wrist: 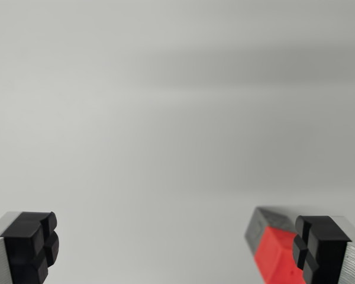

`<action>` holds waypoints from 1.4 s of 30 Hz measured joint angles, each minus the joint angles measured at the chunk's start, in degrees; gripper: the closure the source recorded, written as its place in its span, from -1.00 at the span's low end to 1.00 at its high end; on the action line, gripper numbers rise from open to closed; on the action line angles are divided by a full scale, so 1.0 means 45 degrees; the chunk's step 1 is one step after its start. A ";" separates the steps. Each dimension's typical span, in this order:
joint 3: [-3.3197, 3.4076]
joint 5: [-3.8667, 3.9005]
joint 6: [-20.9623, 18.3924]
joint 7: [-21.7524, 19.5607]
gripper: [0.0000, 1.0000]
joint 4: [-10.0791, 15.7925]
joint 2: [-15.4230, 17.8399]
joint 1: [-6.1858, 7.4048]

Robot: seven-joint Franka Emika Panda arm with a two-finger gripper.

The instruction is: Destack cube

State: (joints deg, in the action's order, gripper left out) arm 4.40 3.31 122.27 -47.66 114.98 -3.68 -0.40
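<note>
The gripper (171,248) stands with its 2 fingers wide apart, and the gap between them is free. Only 1 thing crowds it: a red block (276,255) lying against the finger on the wrist view's right. Ahead lies a bare, blurred grey surface (177,118).

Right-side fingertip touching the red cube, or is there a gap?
Cannot tell. In the wrist view the red cube sits directly beside the fingertip on the view's right, partly hidden behind it; no gap shows, and no contact shows plainly.

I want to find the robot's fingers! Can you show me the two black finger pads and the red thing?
Left black pad (32,245), wrist view, its rubber face.
Right black pad (316,248), wrist view, its rubber face.
Red thing (275,254), wrist view, its red top face beside the right pad.
</note>
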 joint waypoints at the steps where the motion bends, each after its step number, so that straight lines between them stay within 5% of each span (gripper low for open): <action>1: 0.0018 -0.0004 0.0044 0.0000 -1.00 0.0088 0.0037 -0.0012; 17: 0.0352 -0.0067 0.0849 0.0000 -1.00 0.1604 0.0625 -0.0245; 42: 0.1098 -0.0110 0.2439 0.0133 -1.00 0.4245 0.1429 -0.0815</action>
State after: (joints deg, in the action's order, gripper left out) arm 9.34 2.81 133.24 -47.07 134.08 2.75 -4.06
